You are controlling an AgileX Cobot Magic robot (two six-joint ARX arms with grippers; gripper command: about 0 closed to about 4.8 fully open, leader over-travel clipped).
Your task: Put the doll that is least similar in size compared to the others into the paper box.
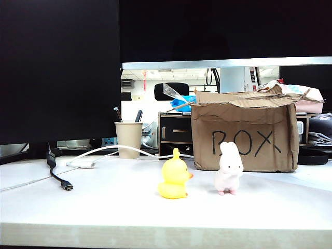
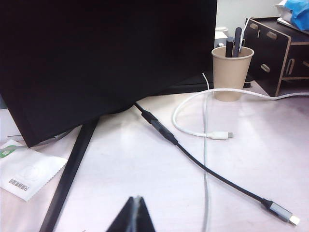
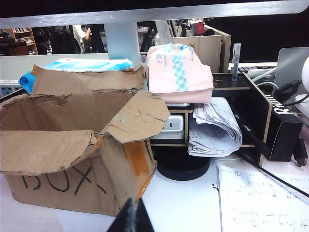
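Note:
The paper box [image 1: 244, 136] stands at the back right of the white table, brown with "BOX" in black marker and torn flaps. In front of it are a yellow rubber duck [image 1: 175, 180] and a pale rabbit [image 1: 229, 168]. The doll is out of view in every frame. Neither gripper shows in the exterior view. My left gripper [image 2: 137, 199] is shut and empty, low over the table near a black cable [image 2: 203, 166]. My right gripper [image 3: 132, 201] is also shut and empty, well short of the paper box [image 3: 63, 159].
A paper cup [image 1: 128, 139] with pens stands left of the box, with a white cable [image 2: 193, 129] beside it. A large black monitor [image 1: 59, 67] fills the back left. A dark drawer unit [image 1: 175, 134] and stacked papers [image 3: 212, 128] sit behind and beside the box.

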